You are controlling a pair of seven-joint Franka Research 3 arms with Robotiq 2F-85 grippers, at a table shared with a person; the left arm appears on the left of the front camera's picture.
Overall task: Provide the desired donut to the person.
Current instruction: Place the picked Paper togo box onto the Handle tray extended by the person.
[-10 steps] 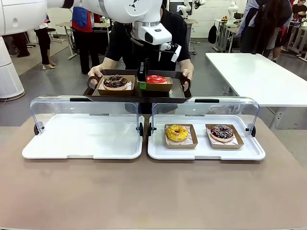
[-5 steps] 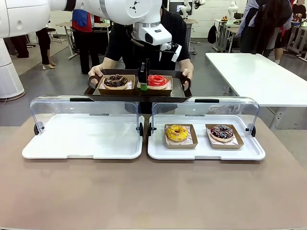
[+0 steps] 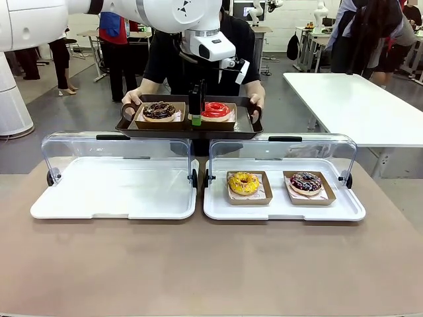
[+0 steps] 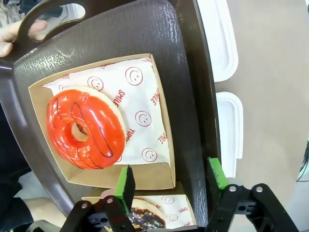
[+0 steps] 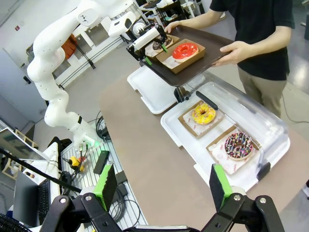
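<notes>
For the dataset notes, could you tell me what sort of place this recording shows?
Probably a robotics lab staged as a donut counter: lidded display trays on the table, white work tables behind the person, and cables and equipment beside the bench.

In the left wrist view, the chocolate-glazed donut in its brown cardboard tray sits half behind the black, green-padded fingers and is cut off by the bottom edge. The person's hand on the dark brown plastic serving tray is cropped at the top left corner. In the front view, the white left arm runs off the top edge.
</notes>
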